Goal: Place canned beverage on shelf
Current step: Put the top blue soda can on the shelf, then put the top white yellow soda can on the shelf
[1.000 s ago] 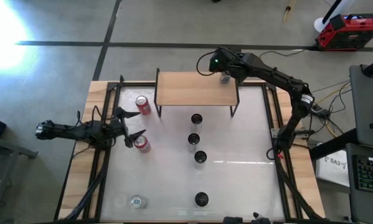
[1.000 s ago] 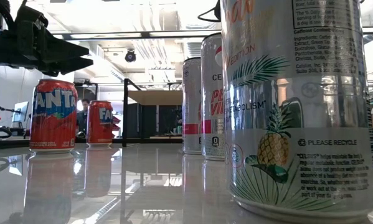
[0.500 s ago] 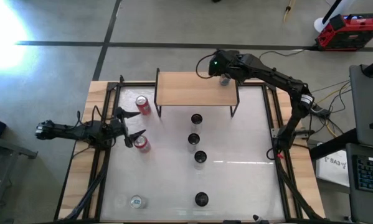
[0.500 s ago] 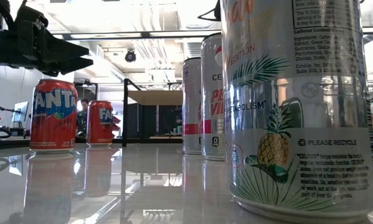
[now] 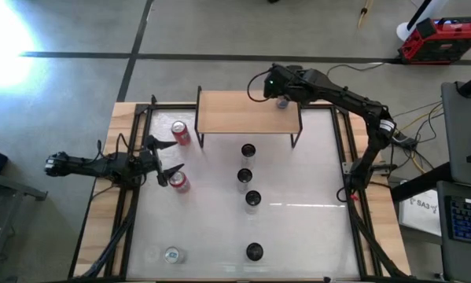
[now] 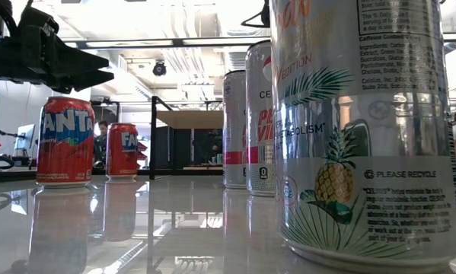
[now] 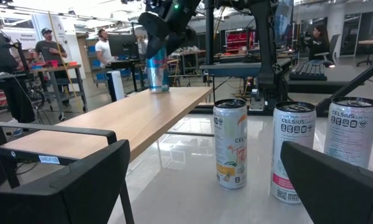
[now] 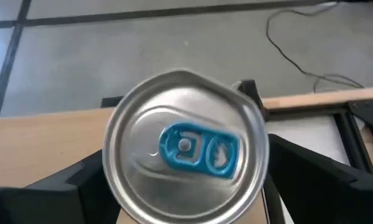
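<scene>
The shelf (image 5: 247,112) stands at the table's far middle, a tan wooden top on thin black legs. My right gripper (image 5: 281,93) is over its far right corner, shut on a blue can with a silver top (image 8: 186,146), which also shows in the left wrist view (image 7: 156,65). My left gripper (image 5: 169,159) is open and empty at the table's left. It stands between two red Fanta cans, one toward the far side (image 5: 180,132) and one just near of it (image 5: 179,182). My right gripper comes at the blue can from above, pointing down, with one finger (image 8: 74,186) on each side of its upper wall just under the rim (image 8: 114,180). The can stands upright with its base on the shelf's top near the far right corner (image 7: 159,89).
Three tall Celsius cans (image 5: 248,150) (image 5: 244,176) (image 5: 252,199) stand in a row near of the shelf. One more (image 5: 254,251) and a silver-topped can (image 5: 171,255) stand by the near edge. Black frame rails (image 5: 133,204) run along both table sides. People show in the room behind (image 7: 46,46).
My right gripper has shifted slightly toward the table's near side over the shelf's far right corner, with the can still between its fingers. My left arm has kept still.
</scene>
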`<state>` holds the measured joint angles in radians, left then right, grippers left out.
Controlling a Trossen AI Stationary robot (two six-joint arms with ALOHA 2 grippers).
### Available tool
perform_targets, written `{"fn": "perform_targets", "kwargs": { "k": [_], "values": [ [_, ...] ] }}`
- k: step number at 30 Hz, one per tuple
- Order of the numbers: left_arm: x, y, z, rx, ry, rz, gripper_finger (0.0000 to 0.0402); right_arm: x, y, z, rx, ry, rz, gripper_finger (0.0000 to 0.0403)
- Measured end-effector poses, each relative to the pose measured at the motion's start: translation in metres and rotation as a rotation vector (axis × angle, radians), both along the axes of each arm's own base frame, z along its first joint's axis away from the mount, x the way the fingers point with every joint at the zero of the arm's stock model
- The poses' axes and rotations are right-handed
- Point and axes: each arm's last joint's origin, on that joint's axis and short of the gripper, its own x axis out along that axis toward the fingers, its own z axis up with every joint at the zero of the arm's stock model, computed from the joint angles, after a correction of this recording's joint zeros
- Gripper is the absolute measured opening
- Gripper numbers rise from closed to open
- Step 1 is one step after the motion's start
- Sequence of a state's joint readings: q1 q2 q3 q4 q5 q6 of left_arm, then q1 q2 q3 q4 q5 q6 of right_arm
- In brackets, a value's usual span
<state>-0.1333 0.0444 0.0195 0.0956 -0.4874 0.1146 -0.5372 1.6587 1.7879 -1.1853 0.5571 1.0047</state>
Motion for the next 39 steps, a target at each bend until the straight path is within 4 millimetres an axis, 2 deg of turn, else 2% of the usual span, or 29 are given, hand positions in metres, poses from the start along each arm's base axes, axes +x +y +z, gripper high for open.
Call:
{"fn": "perform_targets", "kwargs": {
  "k": [14,21,25,34,39],
  "values": [
    [0.000,0.000,0.000,0.000,0.000,0.000,0.0400,-0.005,0.036,0.014,0.099,-0.016,0.055,0.0336],
    [0.000,0.000,0.000,0.000,0.000,0.001,0.0400,-0.009,0.065,0.017,0.322,-0.030,0.186,0.0336],
    [0.000,0.000,0.000,0.000,0.000,0.001,0.0400,-0.008,0.086,0.020,0.362,-0.018,0.233,0.0336],
    [0.000,0.000,0.000,0.000,0.000,0.001,0.0400,0.019,0.147,0.009,0.353,0.002,0.374,0.0336],
    [0.000,0.000,0.000,0.000,0.000,0.000,0.0400,0.039,0.173,0.001,0.334,-0.035,0.473,0.0336]
  ]
}}
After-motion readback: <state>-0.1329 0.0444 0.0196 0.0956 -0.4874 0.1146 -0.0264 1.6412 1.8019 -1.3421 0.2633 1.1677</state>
